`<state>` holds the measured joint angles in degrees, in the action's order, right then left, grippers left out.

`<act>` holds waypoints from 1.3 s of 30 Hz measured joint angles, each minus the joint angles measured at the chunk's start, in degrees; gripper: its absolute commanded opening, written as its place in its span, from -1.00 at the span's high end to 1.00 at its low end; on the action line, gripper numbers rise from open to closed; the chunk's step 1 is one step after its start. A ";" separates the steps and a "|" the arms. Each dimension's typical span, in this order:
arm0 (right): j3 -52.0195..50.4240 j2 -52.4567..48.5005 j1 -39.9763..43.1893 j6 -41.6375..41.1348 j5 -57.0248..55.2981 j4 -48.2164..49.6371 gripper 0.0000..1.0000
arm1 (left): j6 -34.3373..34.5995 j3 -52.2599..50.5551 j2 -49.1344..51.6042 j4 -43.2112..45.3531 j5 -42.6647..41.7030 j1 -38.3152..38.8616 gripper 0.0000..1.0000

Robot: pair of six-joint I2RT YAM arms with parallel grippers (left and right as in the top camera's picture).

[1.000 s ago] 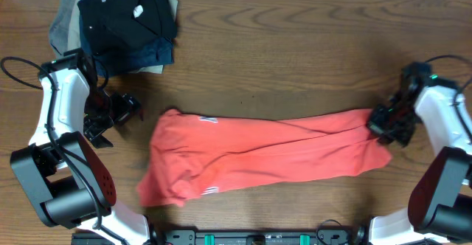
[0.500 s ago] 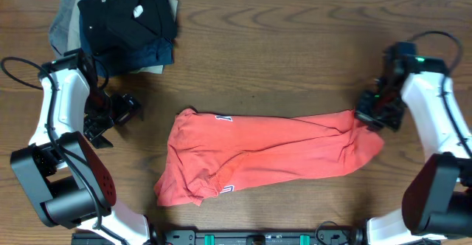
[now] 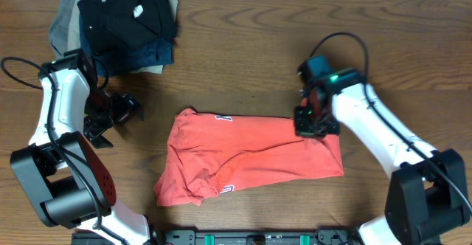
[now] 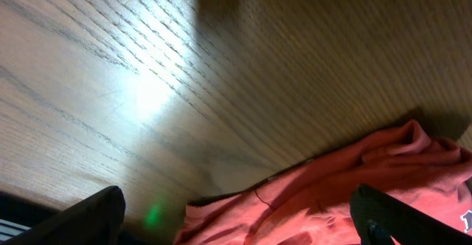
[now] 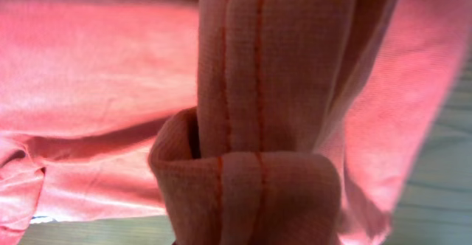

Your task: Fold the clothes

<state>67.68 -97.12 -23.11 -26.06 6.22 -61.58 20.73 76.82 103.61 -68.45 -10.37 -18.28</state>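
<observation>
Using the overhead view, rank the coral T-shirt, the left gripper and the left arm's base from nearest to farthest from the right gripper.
From the right gripper:
1. coral T-shirt: pinched in its jaws, centre of the table.
2. left gripper: far left, jaws open.
3. left arm's base: bottom-left corner.

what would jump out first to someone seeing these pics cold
The coral-red T-shirt lies folded in a long strip in the middle of the wooden table. The right gripper is shut on the shirt's right edge, where the hem is doubled over. The left gripper hangs open to the left, apart from the shirt, and a pile of dark folded garments sits in the far left corner.
</observation>
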 measured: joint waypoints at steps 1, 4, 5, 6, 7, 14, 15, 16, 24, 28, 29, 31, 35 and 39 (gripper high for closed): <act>-0.57 0.00 -1.14 -0.83 0.15 0.72 0.97 | 0.00 0.00 0.00 0.00 0.00 0.00 -0.96; -1.38 0.00 -3.15 -2.73 1.03 2.89 0.96 | 0.00 -0.02 0.00 0.00 0.00 0.00 -0.96; -1.55 0.00 -3.78 -3.45 1.57 3.69 0.95 | -0.02 -0.02 0.00 0.00 0.02 0.00 -0.96; -1.60 0.00 -4.46 -4.04 1.99 4.33 0.95 | -0.02 -0.02 0.00 -0.02 0.00 0.00 -0.96; -1.64 0.00 -5.11 -4.63 2.34 4.83 0.95 | 0.00 -0.02 0.00 0.00 0.00 0.00 -0.96; -2.10 0.00 -9.70 -8.17 3.67 5.55 0.35 | 0.00 -0.02 0.00 0.00 0.00 0.00 -0.96; -2.19 0.00 -10.12 -8.70 3.72 5.62 0.28 | 0.00 -0.02 0.00 0.02 0.00 0.00 -0.96; -2.34 0.00 -10.71 -8.76 4.02 5.70 0.23 | 0.00 -0.02 0.00 0.02 0.00 0.00 -0.96; -2.49 0.00 -12.61 -9.29 4.76 3.89 0.14 | -0.02 -0.02 0.00 0.07 0.00 0.00 -0.96; -1.36 0.00 -10.54 -7.56 5.14 -0.26 0.02 | -0.02 -0.02 0.00 0.09 0.00 0.00 -0.96; -0.92 0.00 -9.40 -6.95 5.20 -0.79 0.00 | -0.02 -0.02 0.00 0.09 0.00 0.00 -0.96; -0.37 0.00 -7.41 -5.92 5.14 -1.46 0.05 | -0.02 -0.02 0.00 0.09 0.00 0.00 -0.96; -0.24 0.00 -4.42 -3.52 4.87 -1.73 0.24 | 0.00 -0.02 0.00 0.09 0.00 0.00 -0.96; -0.48 0.00 -4.81 -1.86 4.92 -1.05 0.18 | -0.02 -0.02 0.00 0.09 0.02 0.00 -0.96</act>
<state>67.20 -97.12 -27.92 -27.92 11.14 -62.63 20.71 76.79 103.61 -68.36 -10.35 -18.28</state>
